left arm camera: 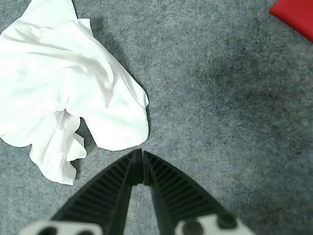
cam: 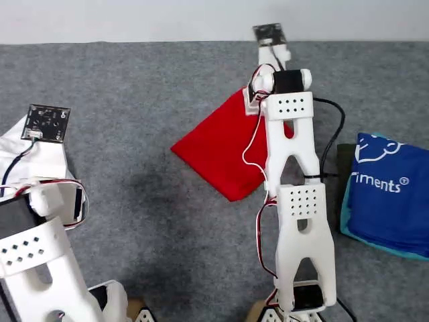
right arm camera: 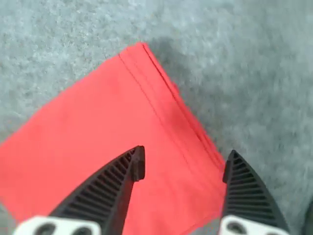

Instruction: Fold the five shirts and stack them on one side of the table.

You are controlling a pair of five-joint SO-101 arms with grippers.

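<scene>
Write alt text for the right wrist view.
The right end effector hangs open over a folded red shirt, its black fingers spread across the shirt's layered edge. The grey table shows around the shirt.

We record a table (cam: pixel 134 228) under a grey, felt-like cover (left arm camera: pixel 244 122) with a fine mottled nap. Along its far side we note a pale strip (cam: pixel 134 20), flat and unmarked; whether it is wall or board we cannot tell. Lighting is even, with one soft shadow (cam: pixel 144 184) on the grey.
</scene>
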